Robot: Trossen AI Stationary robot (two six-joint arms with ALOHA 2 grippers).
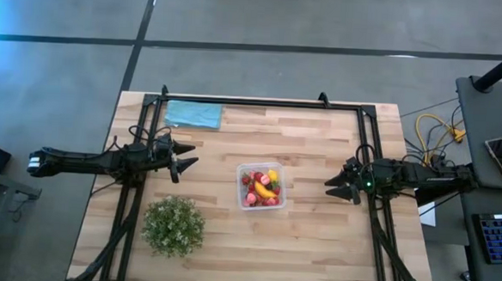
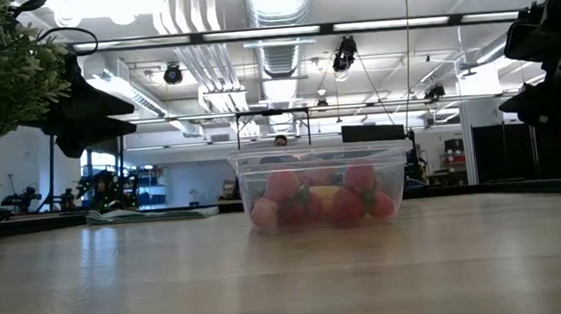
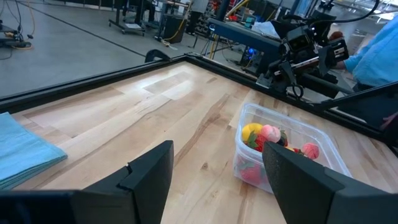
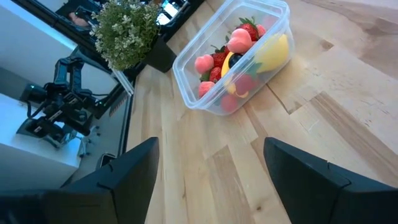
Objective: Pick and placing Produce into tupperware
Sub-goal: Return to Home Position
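Two dark arms sit at opposite sides of the pale wooden tabletop [image 1: 314, 247], and neither holds anything. The left hand [image 1: 185, 165] hangs over the left side, its fingers spread wide with nothing between them. The right hand [image 1: 339, 190] hangs over the right side, likewise wide and empty. Between them, near the middle and well apart from both, stands the small clear square plastic container with rounded corners [image 1: 239, 191], upright and uncovered. All the fruit in view lies inside it: red and pink strawberry-like pieces [image 4: 239, 40], a yellow banana [image 4: 277, 50], a small yellow lemon [image 1: 272, 174] and one dark piece [image 4: 235, 60]. None shows loose on the wood, so the filling looks finished. A bushy green plant [image 1: 173, 226] stands on the left arm's side of the container, and a folded teal cloth [image 1: 193, 113] lies at a corner on that same side.

Should the container need moving, I judge it light even when full, with thin walls that would flex and a smooth surface that could slip. The safer hold seems to be over the rim, one finger inside a wall and one outside, away from the heaped pieces. The fruit looks soft and rounded, so it would likely roll or bruise under a hard pinch
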